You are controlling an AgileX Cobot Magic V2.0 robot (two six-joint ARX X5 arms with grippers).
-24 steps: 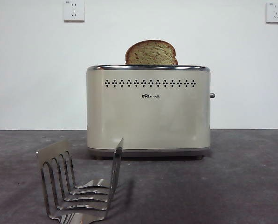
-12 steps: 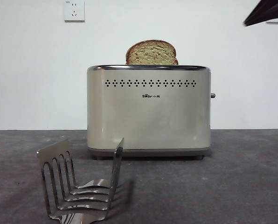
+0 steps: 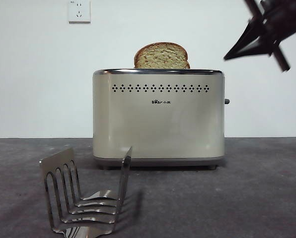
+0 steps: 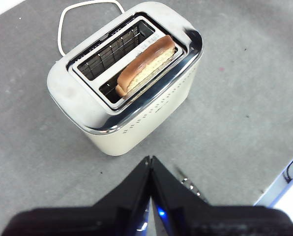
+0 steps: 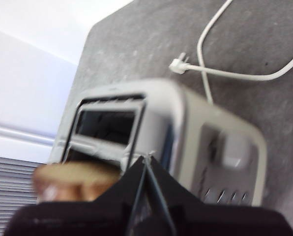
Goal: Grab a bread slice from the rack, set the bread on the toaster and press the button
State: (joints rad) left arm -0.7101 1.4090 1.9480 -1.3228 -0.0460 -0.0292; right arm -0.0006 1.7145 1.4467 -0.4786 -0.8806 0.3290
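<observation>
Brown bread stands in the toaster slot; rack empty. Right gripper, fingers closed and empty, hangs above the button. Left gripper, closed, waits high. Risk: descent missing the small stub, or shoving the toaster sideways

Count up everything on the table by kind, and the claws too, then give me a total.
Toaster: 1
Slice of bread, standing in the toaster's slot: 1
Rack: 1
White power cord: 1
Claws: 2, left claw and right claw, both shut
Total: 6
</observation>
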